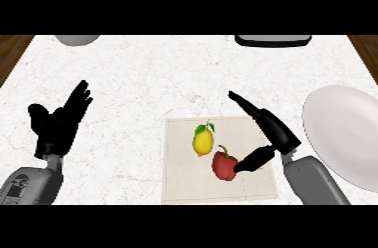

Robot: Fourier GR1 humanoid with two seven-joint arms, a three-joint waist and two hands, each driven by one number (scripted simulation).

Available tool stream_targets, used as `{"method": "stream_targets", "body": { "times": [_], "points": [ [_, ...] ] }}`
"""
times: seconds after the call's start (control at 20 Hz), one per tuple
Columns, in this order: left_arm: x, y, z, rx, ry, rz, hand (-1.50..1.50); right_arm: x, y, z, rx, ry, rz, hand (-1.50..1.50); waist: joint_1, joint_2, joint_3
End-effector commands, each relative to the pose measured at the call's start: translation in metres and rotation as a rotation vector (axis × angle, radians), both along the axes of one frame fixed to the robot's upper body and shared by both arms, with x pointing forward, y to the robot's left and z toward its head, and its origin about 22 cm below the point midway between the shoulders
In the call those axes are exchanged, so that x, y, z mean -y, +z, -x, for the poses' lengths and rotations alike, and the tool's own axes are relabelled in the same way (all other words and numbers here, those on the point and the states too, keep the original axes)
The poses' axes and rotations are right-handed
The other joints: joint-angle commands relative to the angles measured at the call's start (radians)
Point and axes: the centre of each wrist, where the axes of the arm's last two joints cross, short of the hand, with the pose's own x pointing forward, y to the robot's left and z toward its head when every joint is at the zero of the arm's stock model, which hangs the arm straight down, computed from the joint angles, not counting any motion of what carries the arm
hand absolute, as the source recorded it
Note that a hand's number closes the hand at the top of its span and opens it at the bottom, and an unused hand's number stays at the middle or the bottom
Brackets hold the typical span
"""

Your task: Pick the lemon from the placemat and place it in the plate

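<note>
The white marbled desk (148, 77) showed dark wood at both upper corners. A grey bowl (77, 39) was cut off at the top left. The left hand (57, 124) rested released, fingers straight. On the beige cloth placemat (184, 184), the yellow lemon (203, 141) lay just beside a red pepper (224, 168). The right hand (275, 131) hung released, its thumb at the pepper. The round white plate (343, 132) ran off the right edge.

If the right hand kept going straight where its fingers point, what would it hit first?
Probably nothing: the right hand points its fingers up-left over bare counter toward the far edge. The lemon sits left of that line, on the placemat. The hand's height is unclear.
</note>
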Motion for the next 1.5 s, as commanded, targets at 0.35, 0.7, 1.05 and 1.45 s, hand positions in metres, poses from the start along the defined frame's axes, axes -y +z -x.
{"method": "stream_targets", "body": {
  "times": [0.35, 0.7, 1.05, 1.45],
  "points": [
    [0.001, -0.005, 0.002, -0.001, 0.007, 0.005, 0.00, -0.023, 0.008, -0.019, -0.071, 0.049, 0.247, -1.50, 0.002, 0.002, 0.001],
    [0.008, -0.005, 0.002, 0.000, 0.010, 0.005, 0.00, -0.044, 0.017, -0.025, -0.107, 0.076, 0.287, -1.50, 0.002, 0.002, 0.001],
    [0.012, -0.010, 0.003, 0.008, -0.004, 0.015, 0.00, -0.066, 0.002, -0.036, -0.110, 0.045, 0.309, -1.50, 0.003, 0.003, 0.001],
    [0.020, -0.012, -0.005, 0.005, -0.002, -0.008, 0.00, -0.079, -0.011, -0.045, -0.121, 0.110, 0.394, -1.50, 0.003, 0.003, 0.001]
  ]
}}
